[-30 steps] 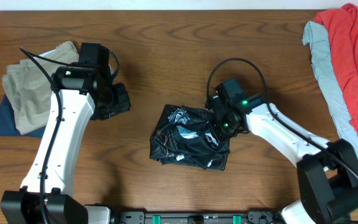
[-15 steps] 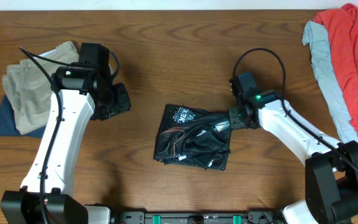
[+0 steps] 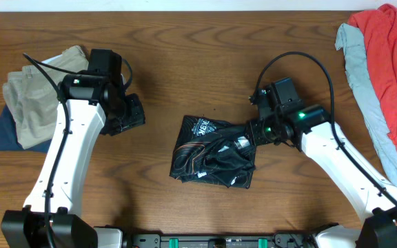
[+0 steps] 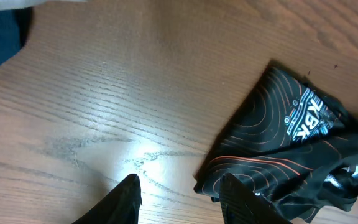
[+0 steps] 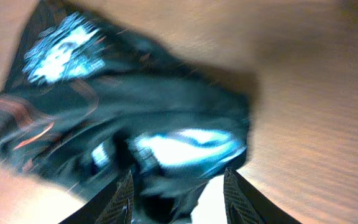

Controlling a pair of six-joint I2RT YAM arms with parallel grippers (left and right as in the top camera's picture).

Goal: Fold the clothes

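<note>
Front and centre on the wooden table [image 3: 185, 41]: black jersey [image 3: 209, 155], crumpled, with copper contour lines and a white logo showing. Right at its upper right edge, right gripper [image 5: 178, 175] with fingers spread above the fabric, blurred in the wrist view. Over to the left, well apart from the jersey, left gripper [image 4: 179, 177], parted too, above bare wood. Just beyond, khaki trousers [image 3: 33, 96] heaped on a navy garment [image 3: 5, 131]. Far right corner: red garment [image 3: 391, 48] beside a pale grey garment [image 3: 360, 76].
</note>
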